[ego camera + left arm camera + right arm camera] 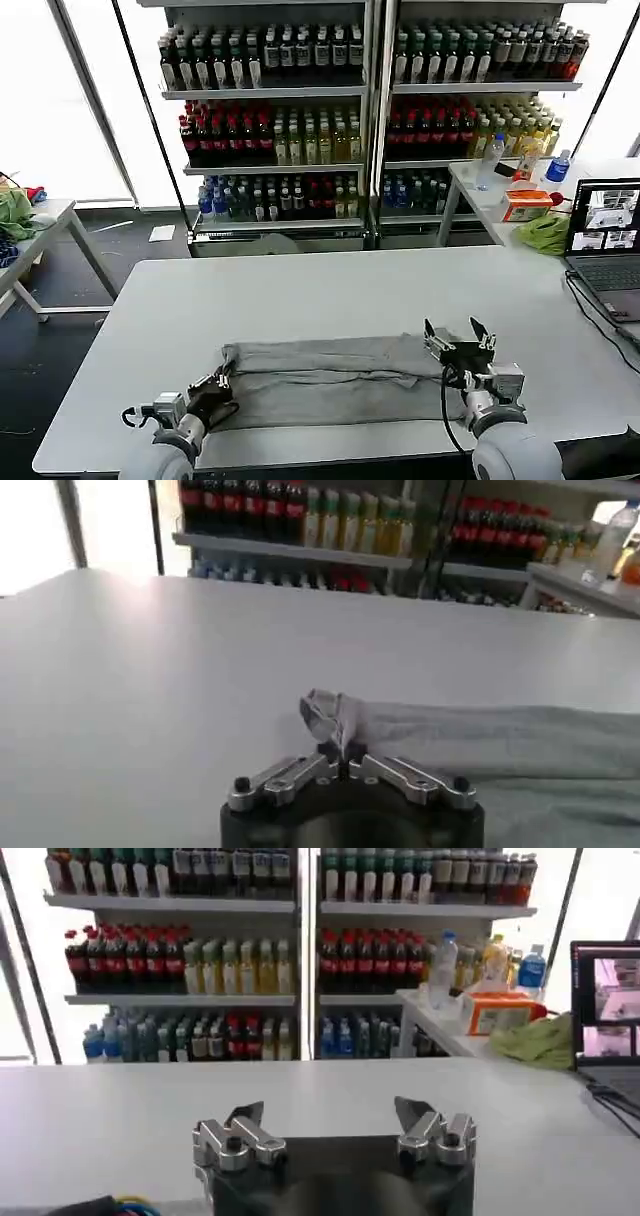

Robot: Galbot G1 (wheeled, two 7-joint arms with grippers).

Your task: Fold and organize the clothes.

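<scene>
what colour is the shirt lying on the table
Plain light grey; the shirt shows no print on the folded side. Best seen in the head view.

A light grey shirt (335, 385) lies folded into a long band across the near part of the white table (330, 290). The left gripper (219, 385) sits at the band's left end, its fingers pinched together on the cloth there. The right gripper (457, 335) hovers at the band's right end with its fingers spread apart. A laptop (607, 250) stands open at the table's right edge, and shelves of bottles (370, 110) fill the background
</scene>
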